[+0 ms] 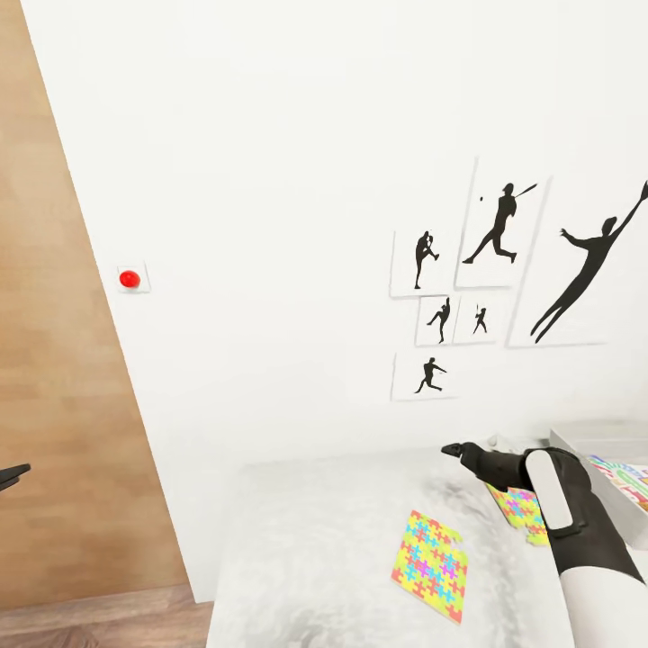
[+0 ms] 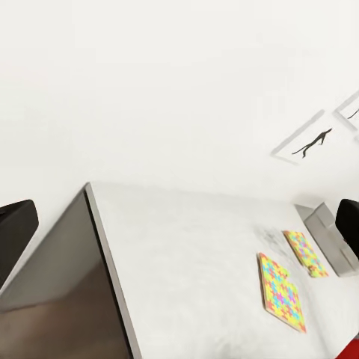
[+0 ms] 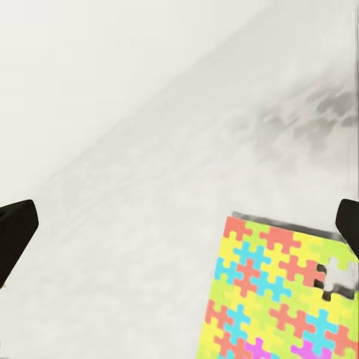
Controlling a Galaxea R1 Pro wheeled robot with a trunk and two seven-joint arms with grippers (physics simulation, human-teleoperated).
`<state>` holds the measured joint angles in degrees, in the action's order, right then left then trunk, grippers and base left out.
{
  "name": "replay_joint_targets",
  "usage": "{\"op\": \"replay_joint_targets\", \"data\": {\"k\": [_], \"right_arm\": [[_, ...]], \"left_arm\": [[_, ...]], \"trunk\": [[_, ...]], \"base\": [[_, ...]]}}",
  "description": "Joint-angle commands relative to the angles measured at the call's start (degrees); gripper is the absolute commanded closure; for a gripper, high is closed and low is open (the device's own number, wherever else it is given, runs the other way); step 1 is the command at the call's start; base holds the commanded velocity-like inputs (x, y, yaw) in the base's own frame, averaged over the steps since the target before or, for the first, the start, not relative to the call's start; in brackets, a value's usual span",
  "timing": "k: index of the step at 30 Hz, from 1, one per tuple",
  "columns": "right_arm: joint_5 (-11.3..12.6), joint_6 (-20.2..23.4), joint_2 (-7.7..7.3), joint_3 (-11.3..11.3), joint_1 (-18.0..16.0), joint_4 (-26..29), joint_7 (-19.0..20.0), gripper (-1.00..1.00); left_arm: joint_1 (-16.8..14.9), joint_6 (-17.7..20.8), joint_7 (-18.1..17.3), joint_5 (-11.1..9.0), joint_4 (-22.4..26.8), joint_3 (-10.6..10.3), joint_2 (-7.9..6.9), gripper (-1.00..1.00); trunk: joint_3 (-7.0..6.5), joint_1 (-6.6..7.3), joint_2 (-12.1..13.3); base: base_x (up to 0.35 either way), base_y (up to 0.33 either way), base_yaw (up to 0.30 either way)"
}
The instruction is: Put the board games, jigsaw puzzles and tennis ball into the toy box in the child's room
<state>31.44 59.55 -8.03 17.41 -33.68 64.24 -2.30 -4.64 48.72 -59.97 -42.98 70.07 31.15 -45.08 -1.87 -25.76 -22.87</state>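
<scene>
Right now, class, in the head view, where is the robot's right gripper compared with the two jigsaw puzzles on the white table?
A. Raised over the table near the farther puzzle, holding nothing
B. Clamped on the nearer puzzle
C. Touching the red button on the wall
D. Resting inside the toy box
A: the right gripper hangs above the white table by the farther jigsaw puzzle, its fingers wide apart in the right wrist view with nothing between them; the nearer jigsaw puzzle lies untouched.
</scene>
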Motion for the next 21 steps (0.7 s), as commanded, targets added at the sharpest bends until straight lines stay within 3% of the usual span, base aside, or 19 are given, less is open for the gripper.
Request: {"op": "replay_joint_targets", "data": {"k": [1, 8, 12, 13, 17, 21], "right_arm": [[0.2, 0.2, 0.02, -0.6, -0.3, 0.0, -1.1, -1.00], [0.0, 0.1, 0.25, -6.2, -4.7, -2.2, -11.0, -1.00], [0.3, 0.2, 0.87, -8.2, -8.0, -7.4, -16.8, -1.00], [0.5, 0.2, 1.28, -8.7, -9.7, -10.8, -18.4, -1.00], [0.6, -1.2, 2.79, -9.3, -12.6, -17.5, -20.4, -1.00], [0.6, -3.9, 4.01, -9.8, -13.4, -19.8, -20.9, -1.00]], "left_arm": [[0.0, 0.3, -0.1, -0.2, 0.0, 0.0, -0.01, -1.00], [0.0, 0.3, -0.1, -0.2, 0.0, 0.0, 0.06, -1.00], [0.0, 0.3, -0.1, -0.2, 0.0, 0.0, 0.07, -1.00], [0.0, 0.3, -0.1, -0.2, 0.0, 0.0, 0.07, -1.00], [0.0, 0.3, -0.1, -0.2, 0.0, 0.0, 0.13, -1.00], [0.0, 0.3, -0.1, -0.2, 0.0, 0.0, 0.15, -1.00]], "trunk": [[0.03, -0.02, 0.0], [0.03, -0.02, 0.0], [0.03, -0.02, 0.0], [0.03, -0.02, 0.0], [0.03, -0.02, 0.0], [0.03, -0.02, 0.0]], "base": [[0.000, 0.000, 0.000], [0.000, 0.000, 0.000], [0.000, 0.000, 0.000], [0.000, 0.000, 0.000], [0.000, 0.000, 0.000], [0.000, 0.000, 0.000]]}}
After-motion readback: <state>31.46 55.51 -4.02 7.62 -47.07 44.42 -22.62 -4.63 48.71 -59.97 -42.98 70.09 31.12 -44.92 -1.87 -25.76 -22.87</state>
